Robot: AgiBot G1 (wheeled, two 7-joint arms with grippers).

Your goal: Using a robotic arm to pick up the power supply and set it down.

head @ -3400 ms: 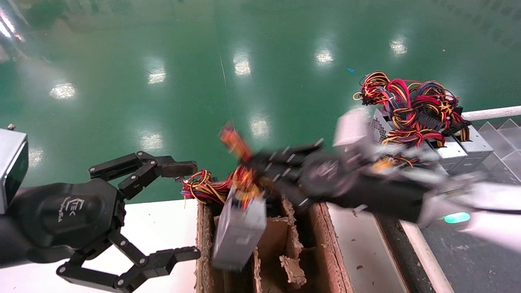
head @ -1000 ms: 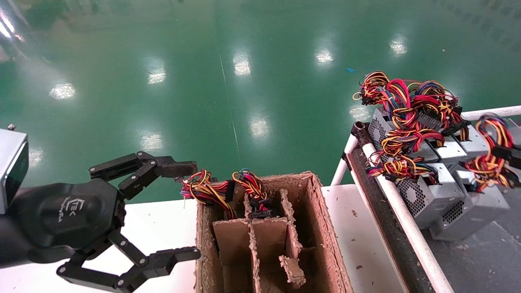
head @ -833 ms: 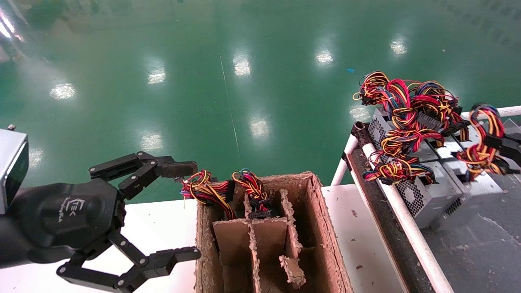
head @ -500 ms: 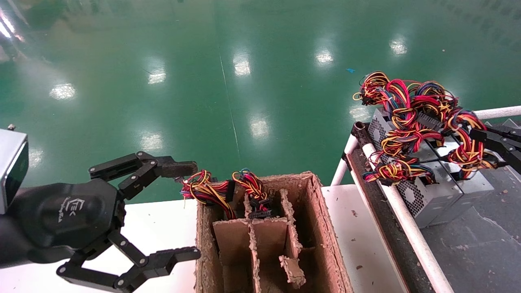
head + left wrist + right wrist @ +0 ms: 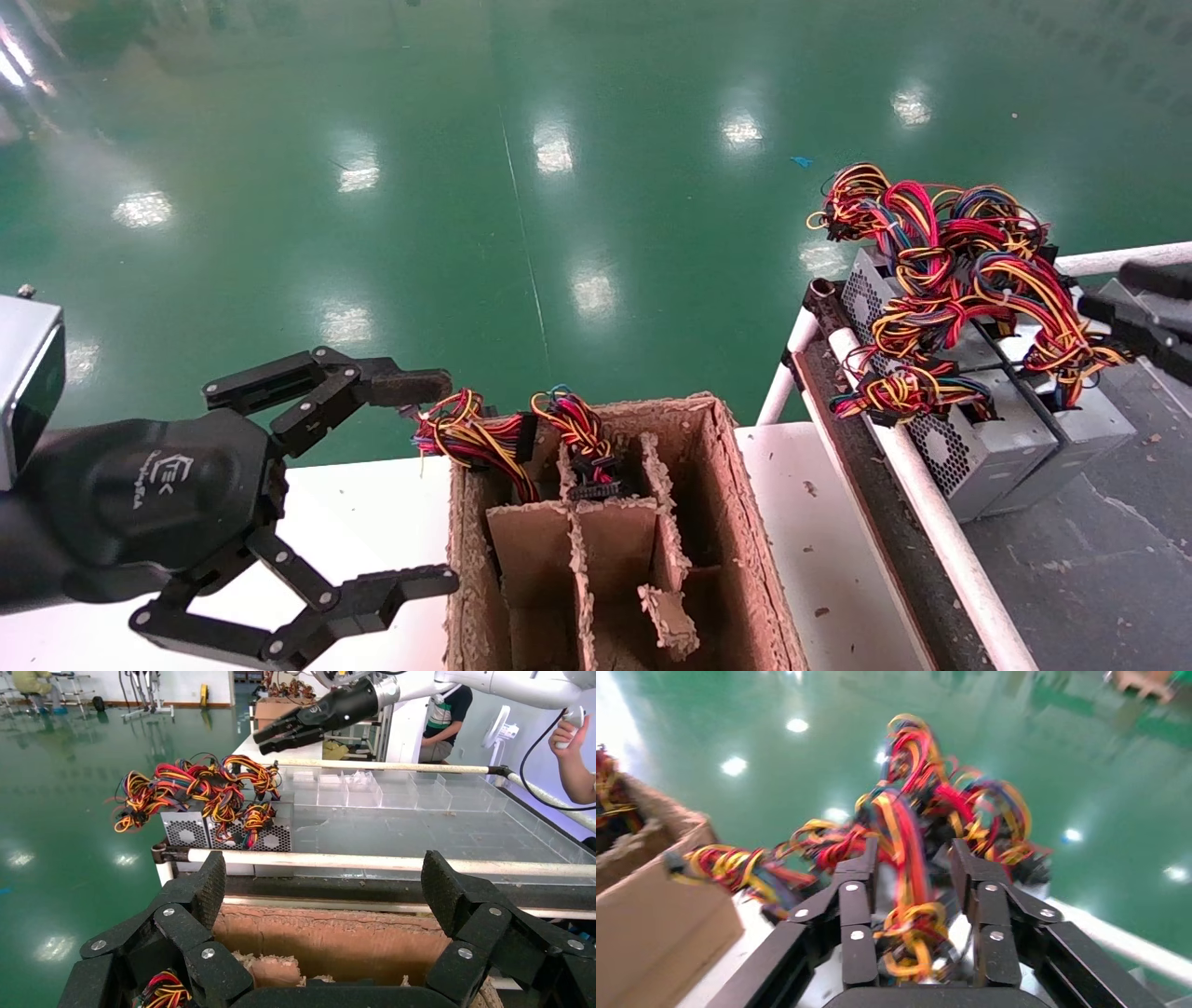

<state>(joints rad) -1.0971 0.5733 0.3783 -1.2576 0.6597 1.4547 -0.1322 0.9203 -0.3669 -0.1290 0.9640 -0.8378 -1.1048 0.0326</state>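
Power supply (image 5: 1085,424), the near right unit of the row on the dark belt (image 5: 1071,578) at far right, sits flat against its neighbour, wire bundle (image 5: 1048,317) looped above it. I judge it heavy and rigid, with smooth metal sides; the loose, springy wires are a poor hold, so the case edges suit better. My right gripper (image 5: 1141,312) hangs just right of the bundle, jaws parted and apparently holding nothing, though motion blur in the wrist view leaves some doubt. My left gripper (image 5: 410,485) is parked spread wide, left of the cardboard box (image 5: 745,522).
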